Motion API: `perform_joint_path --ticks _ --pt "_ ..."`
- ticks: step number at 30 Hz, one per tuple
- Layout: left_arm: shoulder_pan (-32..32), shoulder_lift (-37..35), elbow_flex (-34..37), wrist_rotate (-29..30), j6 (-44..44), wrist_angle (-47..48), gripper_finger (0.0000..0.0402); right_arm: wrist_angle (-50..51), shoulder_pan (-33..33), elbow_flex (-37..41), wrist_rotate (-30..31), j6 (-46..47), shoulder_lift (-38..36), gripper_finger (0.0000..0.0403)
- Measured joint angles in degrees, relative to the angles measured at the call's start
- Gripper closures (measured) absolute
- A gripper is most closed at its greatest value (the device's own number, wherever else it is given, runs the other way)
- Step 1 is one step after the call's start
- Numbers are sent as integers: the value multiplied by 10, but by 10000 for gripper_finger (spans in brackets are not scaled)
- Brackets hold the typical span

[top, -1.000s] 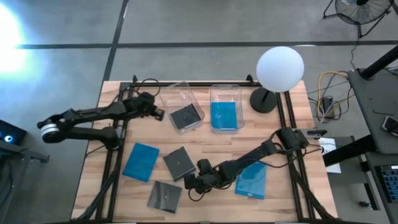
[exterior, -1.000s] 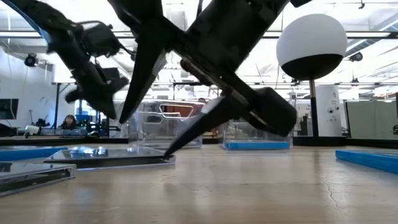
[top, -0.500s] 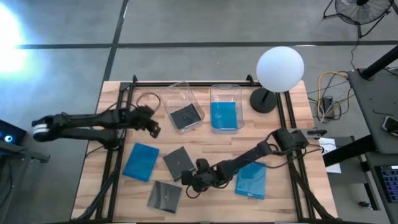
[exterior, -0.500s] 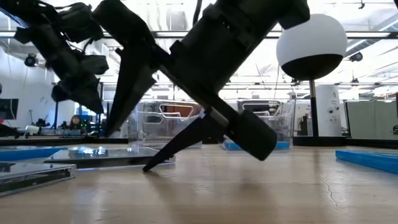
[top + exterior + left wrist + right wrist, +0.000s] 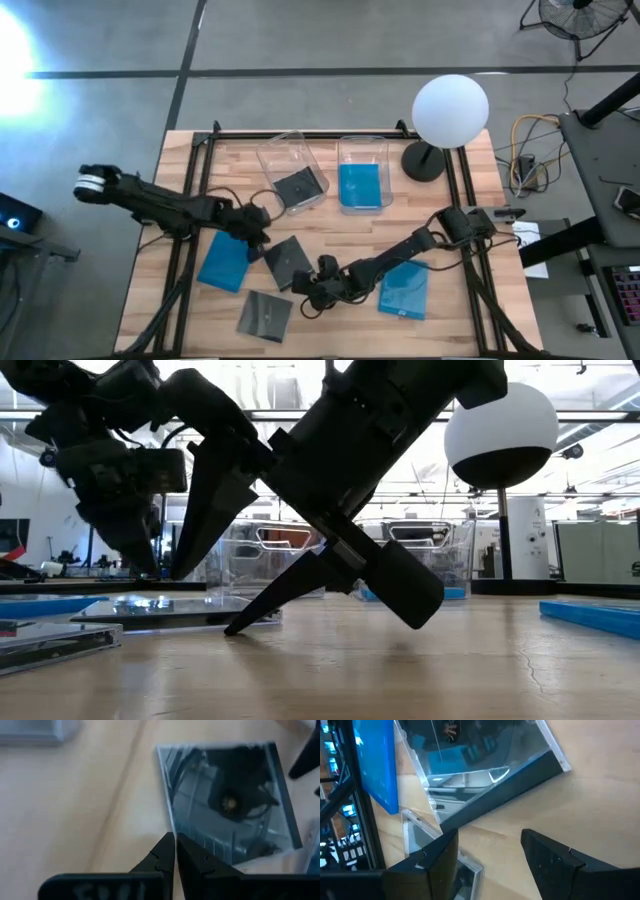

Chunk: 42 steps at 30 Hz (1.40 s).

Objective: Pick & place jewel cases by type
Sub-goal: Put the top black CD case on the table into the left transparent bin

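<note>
A dark jewel case (image 5: 288,261) lies flat on the table between my two grippers. My left gripper (image 5: 258,240) is shut, its tips (image 5: 175,842) at that case's left edge. My right gripper (image 5: 305,290) stands open at the case's near right side; the case (image 5: 490,785) lies just ahead of its fingers. Another dark case (image 5: 265,315) lies near the front edge. One blue case (image 5: 227,260) lies to the left and another (image 5: 405,290) under the right arm. A dark case (image 5: 300,187) lies in the left bin and a blue case (image 5: 360,186) in the right bin. My left gripper has its shut fingertips at the dark case's left edge (image 5: 169,822), slanting down from the table's left; whether they touch it I cannot tell. My right gripper has its lower fingertip (image 5: 232,628) down at the table beside the case's near edge (image 5: 265,618); whether it touches the case I cannot tell.
Two clear bins (image 5: 283,160) (image 5: 362,150) stand side by side at the far middle. A white globe lamp (image 5: 450,110) stands at the far right. Black frame rails (image 5: 185,250) run along both sides of the table.
My left gripper, shut throughout, has swung from the left bin at the far side toward the near edge and the right. It has sunk and turned, and now stands at the middle dark case. My right gripper has sunk a little and rolled beside that case, staying open.
</note>
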State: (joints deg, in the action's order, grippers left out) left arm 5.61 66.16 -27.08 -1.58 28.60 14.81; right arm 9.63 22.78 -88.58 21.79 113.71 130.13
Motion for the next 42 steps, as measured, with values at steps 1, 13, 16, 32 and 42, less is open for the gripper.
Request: perform_joint_path --ticks 1,13,16,32,42 --pt "4 11 -1 0 8 1 401 0 -1 0 6 0 0 184" --pt "26 81 -5 -74 49 -3 401 -14 -13 1 25 23 20 184" --pt "39 91 -11 -71 49 -4 401 -15 -21 1 22 3 20 184" --pt "46 104 -11 -70 31 -10 401 -5 -27 -27 16 -282 -26 183" --pt "45 104 -11 -71 31 -9 401 -33 -26 -30 46 -360 -50 183"
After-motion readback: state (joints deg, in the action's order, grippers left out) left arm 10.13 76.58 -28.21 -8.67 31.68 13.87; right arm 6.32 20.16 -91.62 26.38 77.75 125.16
